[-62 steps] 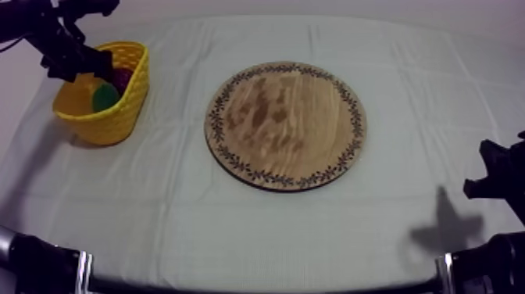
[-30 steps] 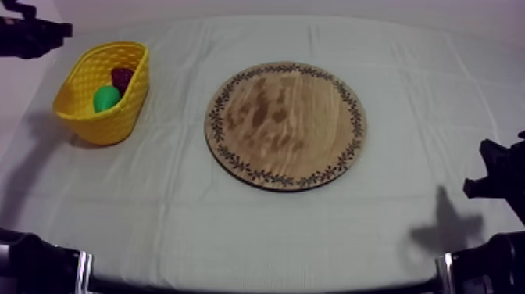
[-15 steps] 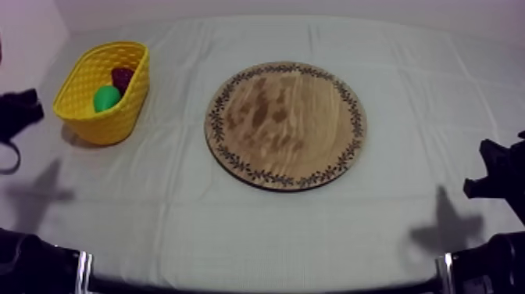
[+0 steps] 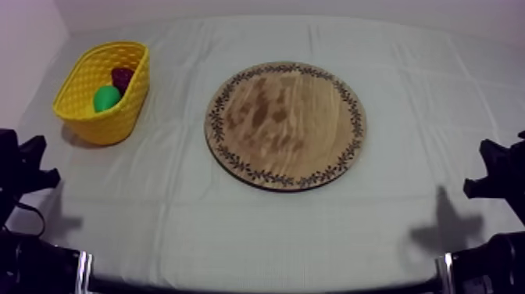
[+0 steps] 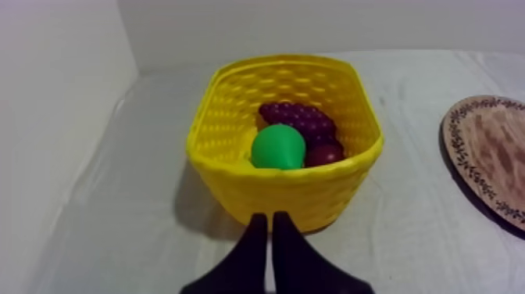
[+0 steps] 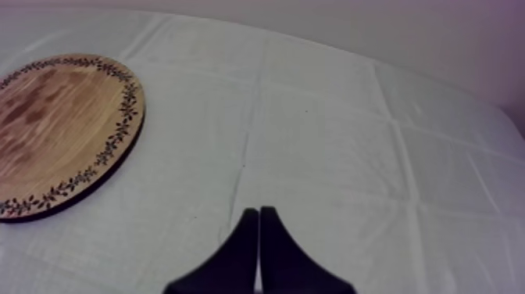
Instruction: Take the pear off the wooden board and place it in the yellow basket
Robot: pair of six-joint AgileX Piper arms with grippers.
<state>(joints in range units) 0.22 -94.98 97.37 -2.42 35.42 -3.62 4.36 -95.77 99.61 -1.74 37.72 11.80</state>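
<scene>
1. The pear [image 5: 278, 147], green, lies inside the yellow basket [image 5: 234, 168], about mid-basket.
2. In the top view the basket is at the upper left of the frame, on the grey-white cloth [image 4: 273, 227]. The pear shows as a green blob in it.
3. A bunch of grapes [image 5: 301, 121], dark purple, lies just behind the pear and touches it. A small red fruit [image 5: 324, 153] is tucked beside the pear against the basket's near wall. It touches the grapes.
4. The round wooden board [image 4: 285, 125] is in the middle of the top-view frame, flat on the cloth. Its whole face and patterned rim show, and it is well apart from the basket, to the basket's right.
5. Our left gripper [image 5: 271, 223] is clenched, its fingers pressed together in a narrow wedge with nothing between them. It points at the basket's near wall. In the top view it sits at the left edge of the frame, below the basket and apart from it.
6. Our right gripper [image 6: 258, 215] is clenched the same way and grasps nothing. It hangs over bare cloth with the board off to one side. In the top view it sits at the right edge, lower right of the frame, well apart from the board.
7. Arm shadows fall on the cloth at the lower left and lower right of the top view.
</scene>
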